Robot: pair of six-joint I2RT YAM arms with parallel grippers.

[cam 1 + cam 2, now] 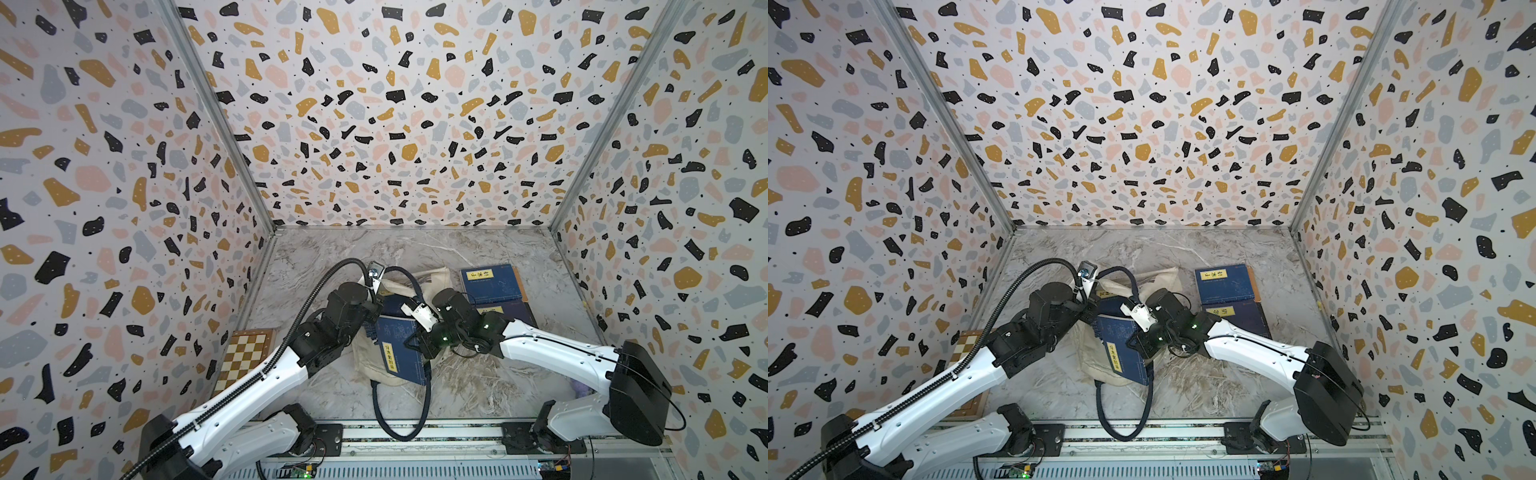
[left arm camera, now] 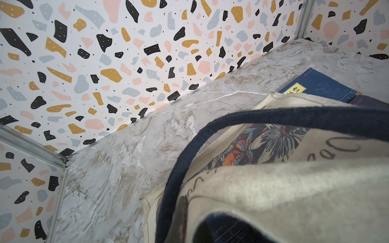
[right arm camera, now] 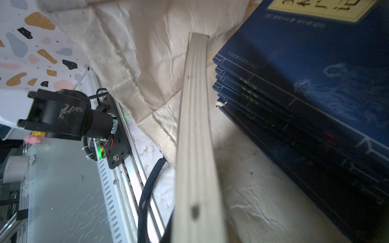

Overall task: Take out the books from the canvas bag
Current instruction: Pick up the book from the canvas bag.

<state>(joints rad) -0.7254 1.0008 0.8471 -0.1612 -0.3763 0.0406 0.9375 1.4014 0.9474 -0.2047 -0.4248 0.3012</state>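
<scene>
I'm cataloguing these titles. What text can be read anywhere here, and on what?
None is sure enough to quote.
far book, yellow label: Chinese characters, too small.
held book, yellow label: Chinese characters, blurred.
stacked books, top label: Chinese characters, cut off.
canvas bag, script: cursive, cropped, unreadable.

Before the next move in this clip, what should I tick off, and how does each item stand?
1. Right gripper grip: ok, shut on the page edge of the held book.
2. Left gripper holding the canvas bag: ok by the look of it, shut at the rim with cloth over its fingers.
3. Held book out of the bag: not ok, it lies over the cloth.
4. Bag emptied: not ok, a stack of books lies inside.
5. Put-down spot: ok, bare table shows near the two books already out.
6. Navy handle away from the held book: cannot tell, it runs by the book's corner.
</scene>
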